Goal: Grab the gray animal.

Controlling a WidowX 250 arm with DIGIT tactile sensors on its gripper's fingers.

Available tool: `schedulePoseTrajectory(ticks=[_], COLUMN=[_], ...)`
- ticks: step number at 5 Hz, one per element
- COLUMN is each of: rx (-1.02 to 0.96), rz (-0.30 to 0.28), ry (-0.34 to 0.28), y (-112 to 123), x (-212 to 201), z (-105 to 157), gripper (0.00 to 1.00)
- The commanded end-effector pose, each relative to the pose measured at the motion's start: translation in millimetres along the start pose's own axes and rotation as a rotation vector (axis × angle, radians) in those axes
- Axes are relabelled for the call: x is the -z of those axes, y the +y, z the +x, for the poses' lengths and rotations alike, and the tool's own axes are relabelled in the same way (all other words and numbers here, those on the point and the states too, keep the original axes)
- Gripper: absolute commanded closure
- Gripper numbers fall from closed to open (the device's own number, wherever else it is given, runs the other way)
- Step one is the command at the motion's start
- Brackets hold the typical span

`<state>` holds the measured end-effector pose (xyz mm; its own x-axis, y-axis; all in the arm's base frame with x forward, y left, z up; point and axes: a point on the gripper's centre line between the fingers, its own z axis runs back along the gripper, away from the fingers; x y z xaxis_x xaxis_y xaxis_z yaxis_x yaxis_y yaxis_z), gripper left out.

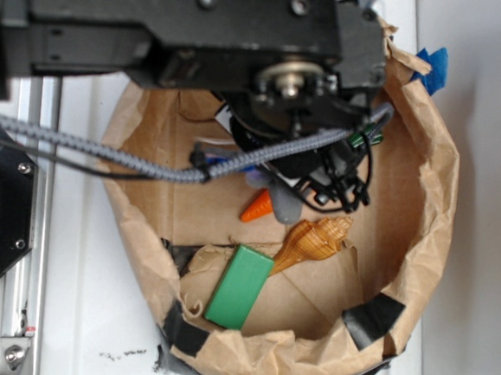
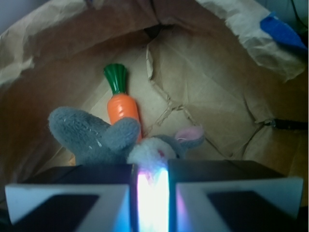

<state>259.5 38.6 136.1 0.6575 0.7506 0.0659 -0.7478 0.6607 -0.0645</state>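
Note:
The gray animal (image 2: 96, 137), a soft plush with a white muzzle and a pink-lined ear, lies on the paper floor right at my gripper (image 2: 152, 169). The jaws stand close together, and the white muzzle fluff is pinched in the narrow gap between them. An orange carrot (image 2: 121, 106) with a green top lies just behind the plush, touching it. In the exterior view the arm covers most of the gripper (image 1: 292, 189). Only a gray bit of the animal (image 1: 289, 210) shows there, beside the carrot tip (image 1: 258, 207).
Everything sits inside a crumpled brown paper bag (image 1: 432, 193) with raised walls (image 2: 217, 72). A tan striped seashell (image 1: 316, 240) and a green block (image 1: 239, 286) lie nearer the bag's front. Blue tape (image 1: 433, 67) marks the far rim. Cables (image 1: 106, 150) hang across.

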Motion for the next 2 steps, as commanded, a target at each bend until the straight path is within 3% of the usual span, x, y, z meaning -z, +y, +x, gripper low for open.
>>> schedulePoseTrajectory(ticks=[1, 2], rx=[0.418, 0.396], rz=[-0.051, -0.012], ry=[0.085, 0.069], y=[-5.9, -7.4], x=[-18.9, -19.3], z=[-3.7, -11.7], gripper=[1.0, 1.0])
